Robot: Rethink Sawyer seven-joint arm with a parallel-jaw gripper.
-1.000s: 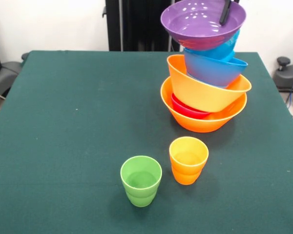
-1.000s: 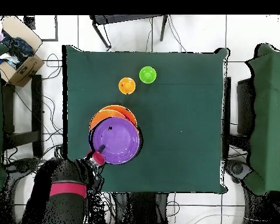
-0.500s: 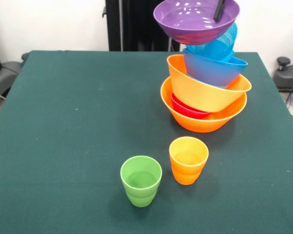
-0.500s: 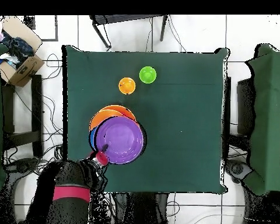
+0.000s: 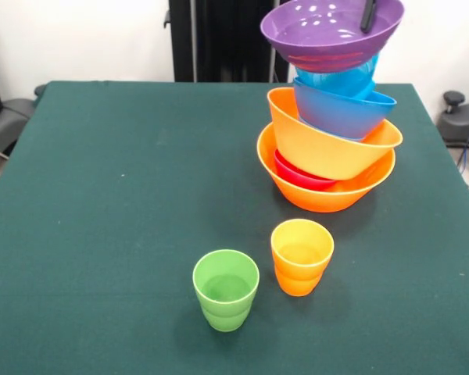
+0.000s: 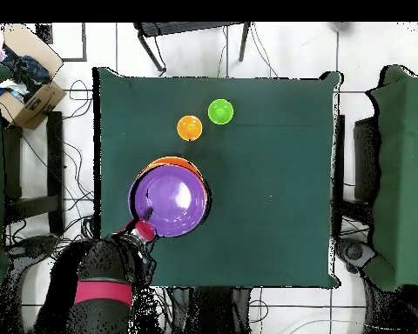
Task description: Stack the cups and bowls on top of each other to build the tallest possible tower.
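Observation:
The tower stands at the right of the green table: a large orange bowl [image 5: 328,195] as base, a red bowl [image 5: 297,175], a second orange bowl [image 5: 316,144] and blue bowls [image 5: 340,113] nested at a lean. Over them hangs the wide purple bowl [image 5: 316,35], tilted, with my gripper [image 5: 367,14] shut on its far rim; one dark finger shows inside it. From above, the purple bowl [image 6: 169,202] hides most of the pile and the gripper [image 6: 145,229] sits at its lower-left rim. The orange cup [image 5: 301,256] and green cup [image 5: 226,289] stand upright near the front.
The green table [image 5: 102,195] stretches wide to the left of the tower. From above, a cardboard box [image 6: 25,83] sits off the table's upper left, and other green surfaces [image 6: 404,174] flank both sides.
In the front view the purple bowl has swung left and then back right over the pile, carried by the gripper. The cups and the lower bowls have stayed put.

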